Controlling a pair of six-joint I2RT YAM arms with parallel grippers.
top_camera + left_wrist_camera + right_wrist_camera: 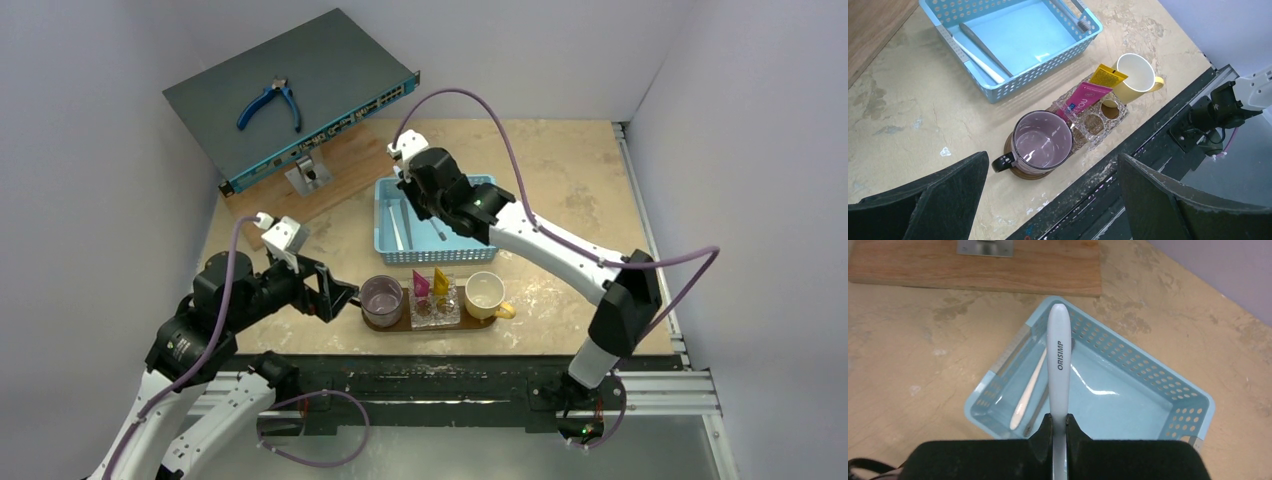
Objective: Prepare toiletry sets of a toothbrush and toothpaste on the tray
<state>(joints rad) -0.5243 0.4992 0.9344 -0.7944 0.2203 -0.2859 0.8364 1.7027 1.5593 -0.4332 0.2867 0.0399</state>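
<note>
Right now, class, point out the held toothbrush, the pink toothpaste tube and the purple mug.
held toothbrush (1059, 355), right wrist view, printed handle.
pink toothpaste tube (1085, 97), left wrist view, tube's middle.
purple mug (1042, 144), left wrist view, inside bottom.

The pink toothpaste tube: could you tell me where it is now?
Mid left wrist view, the pink toothpaste tube leans in the clear holder, between the purple mug and the yellow tube.
</note>
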